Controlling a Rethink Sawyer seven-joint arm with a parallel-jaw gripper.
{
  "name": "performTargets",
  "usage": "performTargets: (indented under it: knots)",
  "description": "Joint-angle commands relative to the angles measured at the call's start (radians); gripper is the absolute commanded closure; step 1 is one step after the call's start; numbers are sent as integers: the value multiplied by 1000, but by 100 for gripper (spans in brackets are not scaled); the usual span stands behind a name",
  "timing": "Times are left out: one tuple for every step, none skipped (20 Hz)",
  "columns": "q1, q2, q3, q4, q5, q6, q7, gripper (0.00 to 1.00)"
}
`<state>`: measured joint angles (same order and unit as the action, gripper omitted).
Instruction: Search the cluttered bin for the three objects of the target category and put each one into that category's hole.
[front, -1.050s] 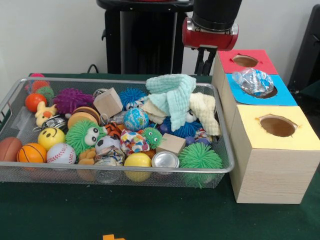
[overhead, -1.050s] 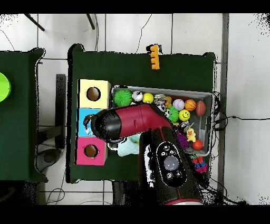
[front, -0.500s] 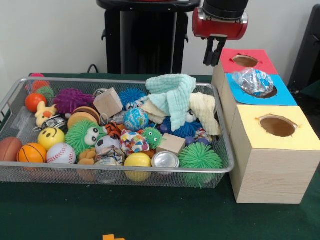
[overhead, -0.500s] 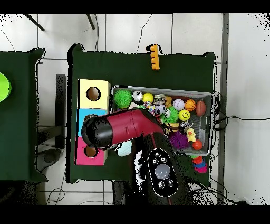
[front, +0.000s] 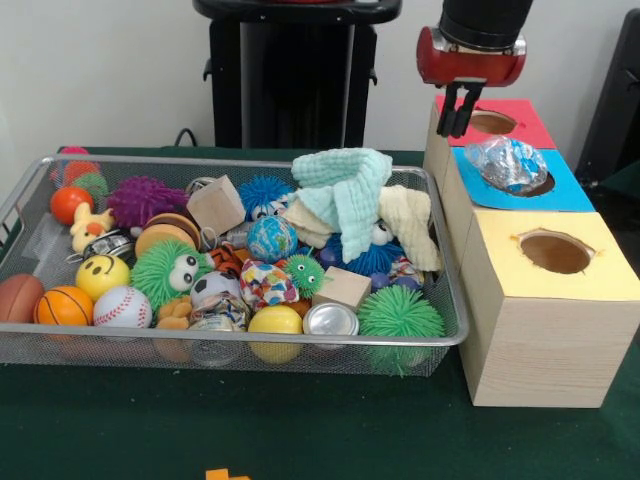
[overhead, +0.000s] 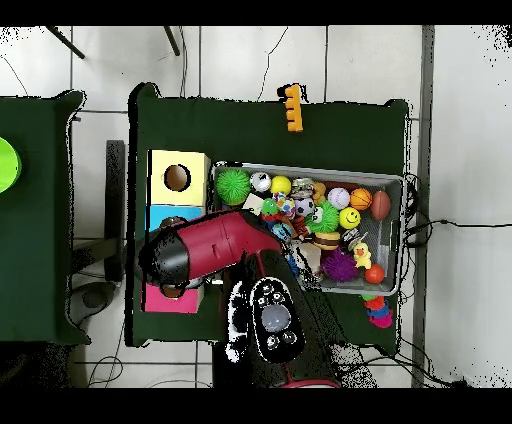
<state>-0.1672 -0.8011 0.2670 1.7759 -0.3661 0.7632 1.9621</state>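
Item, your hand (front: 459, 125): shifted over the last second from above the bin's (front: 448, 335) rear corner toward the box row, now hanging at the near edge of the red box (front: 512, 132), fingers pressed together and carrying nothing. Item, crumpled plastic bottle (front: 508, 163): lodged in the blue box's hole (front: 540, 186) (not dropped through, by the look of it). Judgement: one object sits at its hole unfinished; you likely need a push, then two more searches

Light: bright, even, soft from above
Shadows: faint under the wire bin (front: 30, 200)
Glare: slight on the crinkled plastic bottle (front: 508, 163)
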Motion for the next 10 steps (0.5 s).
performTargets:
  knots:
    - [25, 85, 2, 29, -83, -123, 40, 100]
    - [27, 93, -1, 27, -85, -133, 39, 100]
    - [29, 102, -3, 26, -87, -143, 39, 100]
    - [29, 108, -5, 25, -87, -149, 38, 100]
    - [30, 116, -5, 17, -87, -149, 34, 100]
    - [30, 119, -5, 13, -85, -148, 28, 100]
    - [26, 119, -3, 11, -84, -145, 17, 100]
    - [25, 121, 0, 3, -83, -135, 3, 100]
    - [24, 124, 3, -2, -84, -131, -7, 100]
    - [25, 128, 2, -7, -84, -128, -10, 100]
